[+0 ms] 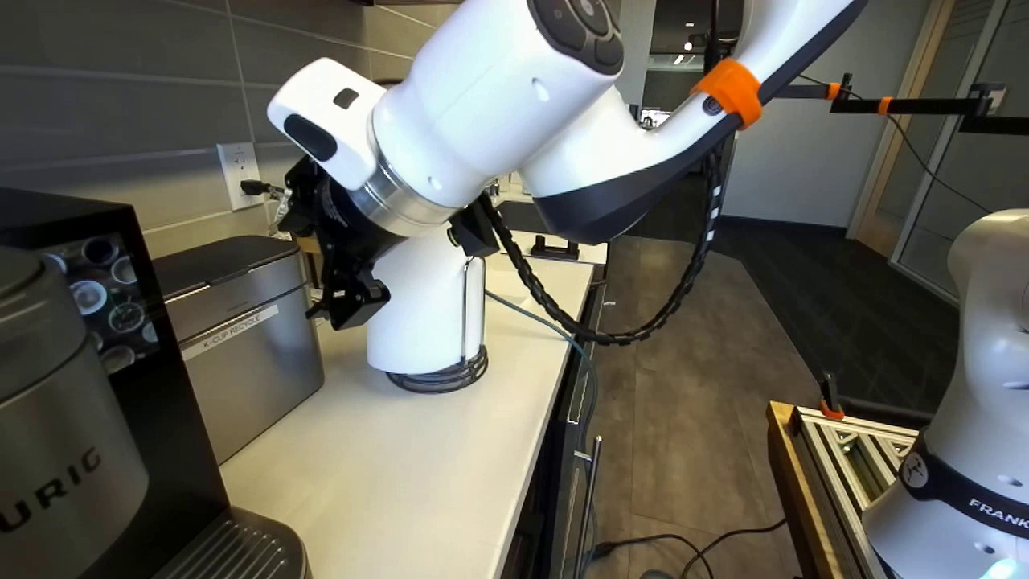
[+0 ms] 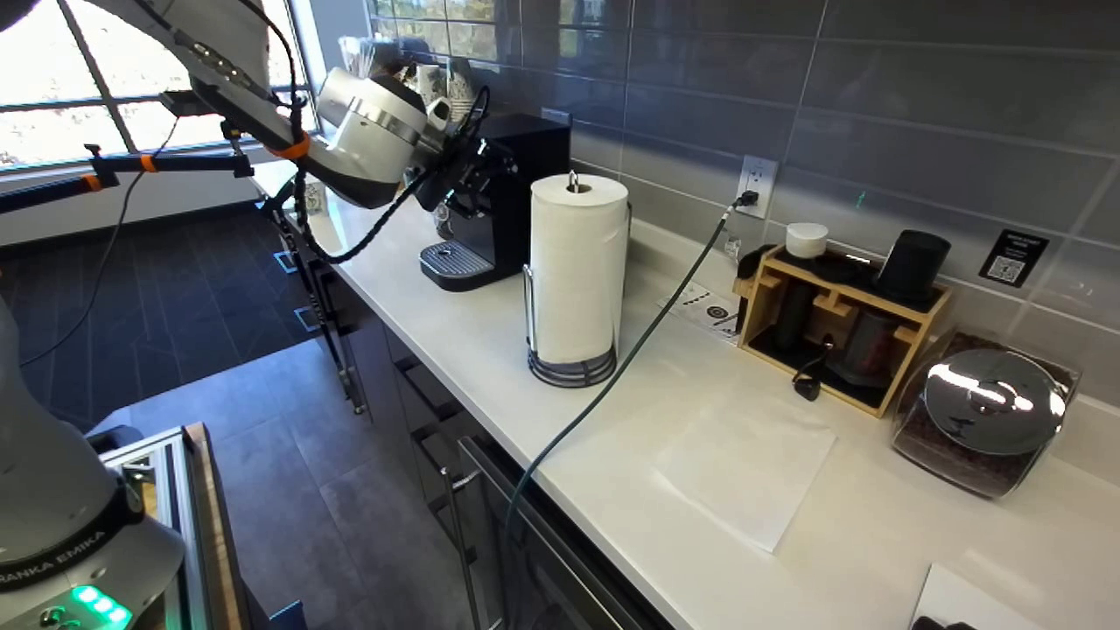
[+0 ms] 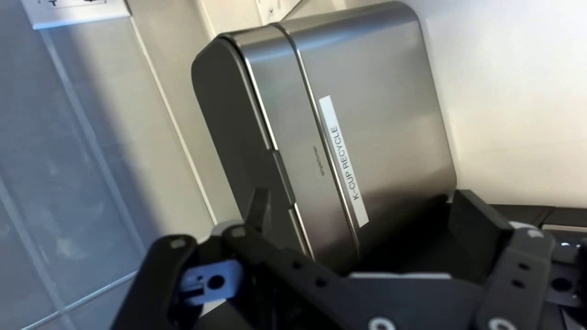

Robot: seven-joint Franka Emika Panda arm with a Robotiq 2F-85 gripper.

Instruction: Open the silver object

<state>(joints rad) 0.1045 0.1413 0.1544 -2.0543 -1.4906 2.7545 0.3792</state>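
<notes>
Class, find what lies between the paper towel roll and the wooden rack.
In an exterior view, a dark cable slants between the paper towel roll and the wooden rack; a printed sheet lies there too.

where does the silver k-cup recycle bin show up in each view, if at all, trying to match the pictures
Exterior view: silver bin at the left, just beyond the coffee maker.
Exterior view: it cannot be made out; the paper towel roll near the centre may hide it.
Wrist view: silver bin large in the middle, tilted in the frame.
Shared landmark: the gripper, seen in all three views.
</notes>
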